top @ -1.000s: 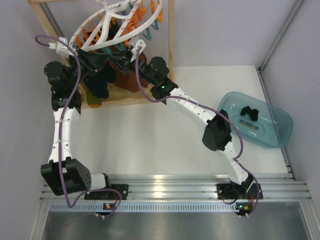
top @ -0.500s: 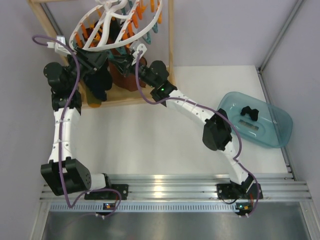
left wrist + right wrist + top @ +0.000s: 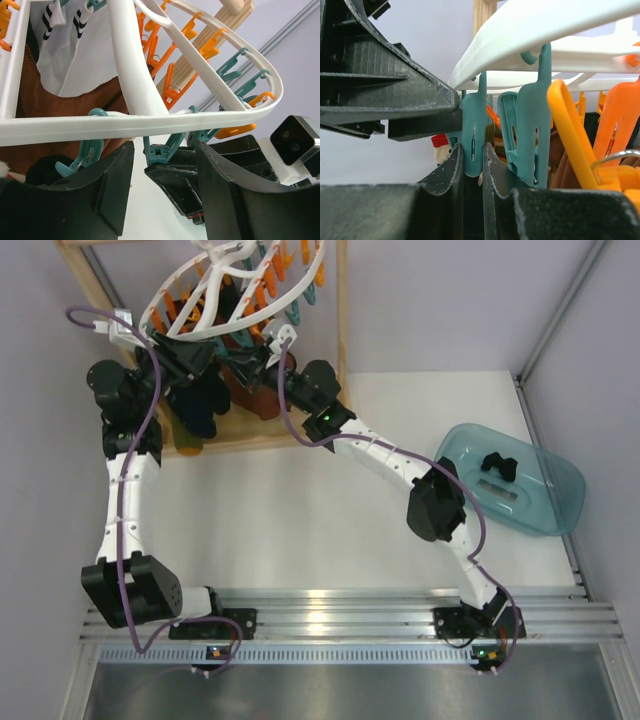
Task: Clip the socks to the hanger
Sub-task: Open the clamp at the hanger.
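Right gripper pinching a teal clip under the hanger rim

The hanger (image 3: 131, 75) hangs tilted inside the wooden frame (image 3: 342, 320), at 11 o'clock on the table, and I work on its near rim. My right gripper (image 3: 473, 160) is clenched on one teal clip (image 3: 474, 132), I judge to squeeze its mouth apart for a sock. My left gripper (image 3: 164, 152) faces it from 9 o'clock with its jaws spread and nothing between them that I can see. A dark sock (image 3: 197, 412) hangs just below it, beside brown cloth (image 3: 255, 400); whether that sock is clipped I cannot tell. Room is tight here: neighbouring orange and teal clips crowd at 3 o'clock of mine, the rim sits overhead, and both wrists nearly meet. One black sock (image 3: 497, 464) waits in the blue tub (image 3: 560, 495) at 3 o'clock, well apart, across open table
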Available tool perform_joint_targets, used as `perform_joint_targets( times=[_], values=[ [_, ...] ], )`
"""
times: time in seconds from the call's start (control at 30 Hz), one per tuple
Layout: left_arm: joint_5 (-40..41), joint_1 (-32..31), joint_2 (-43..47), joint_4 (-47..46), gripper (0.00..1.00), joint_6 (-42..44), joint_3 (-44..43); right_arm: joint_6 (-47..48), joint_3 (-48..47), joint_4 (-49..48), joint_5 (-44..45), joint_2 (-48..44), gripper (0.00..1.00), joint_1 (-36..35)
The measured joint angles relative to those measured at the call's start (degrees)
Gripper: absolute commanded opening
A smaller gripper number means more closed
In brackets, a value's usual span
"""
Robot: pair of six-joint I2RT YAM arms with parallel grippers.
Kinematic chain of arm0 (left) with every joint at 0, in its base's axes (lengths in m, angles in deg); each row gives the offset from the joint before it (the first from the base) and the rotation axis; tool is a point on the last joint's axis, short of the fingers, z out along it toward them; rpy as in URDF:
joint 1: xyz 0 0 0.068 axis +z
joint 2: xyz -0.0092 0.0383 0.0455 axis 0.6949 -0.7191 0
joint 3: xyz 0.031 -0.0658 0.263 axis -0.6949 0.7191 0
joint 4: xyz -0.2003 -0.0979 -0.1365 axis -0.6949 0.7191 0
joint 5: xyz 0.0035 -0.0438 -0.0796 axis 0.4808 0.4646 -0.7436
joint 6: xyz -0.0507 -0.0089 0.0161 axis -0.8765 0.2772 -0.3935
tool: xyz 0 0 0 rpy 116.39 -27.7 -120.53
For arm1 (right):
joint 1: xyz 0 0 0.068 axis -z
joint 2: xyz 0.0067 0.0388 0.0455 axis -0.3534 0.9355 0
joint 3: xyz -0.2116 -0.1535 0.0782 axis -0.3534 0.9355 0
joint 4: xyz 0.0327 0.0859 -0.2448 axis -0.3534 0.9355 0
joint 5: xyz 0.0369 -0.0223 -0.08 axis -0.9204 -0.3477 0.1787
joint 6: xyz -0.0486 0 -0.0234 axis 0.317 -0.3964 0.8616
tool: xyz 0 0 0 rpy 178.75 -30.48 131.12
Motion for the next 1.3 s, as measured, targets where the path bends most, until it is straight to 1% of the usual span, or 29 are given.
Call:
perform_joint_targets(
  times=[0.07,0.13,0.3,0.6,0.77,1.07,1.3],
  values=[
    [-0.02,0.0,0.0,0.63,0.66,1.22,-0.04,-0.5,0.0,-0.02,-0.15,-0.15,0.0,0.0],
    [-0.02,0.0,0.0,1.4,0.67,1.95,-0.07,-0.96,0.0,-0.02,-0.31,-0.24,0.0,0.0],
    [0.0,0.0,0.0,1.86,0.66,2.03,-0.07,-1.6,0.0,0.0,-0.55,-0.31,0.0,0.0],
    [1.73,-0.39,-0.9,-3.1,0.64,-2.27,-0.13,-2.14,0.0,0.0,-0.9,-0.33,0.0,0.0],
    [1.9,-1.29,-1.64,-3.72,0.63,-2.86,-0.15,-2.56,0.11,0.04,-0.94,-0.33,0.0,0.33],
    [0.94,-1.86,-2.36,-4.92,0.61,-2.82,-0.39,-3.1,0.11,0.02,-0.9,-0.33,0.0,0.39],
    [0.46,-2.69,-4.17,-4.94,0.58,-0.15,-1.18,-3.52,0.11,-0.44,-1.49,-0.35,0.0,0.33]
  ],
)
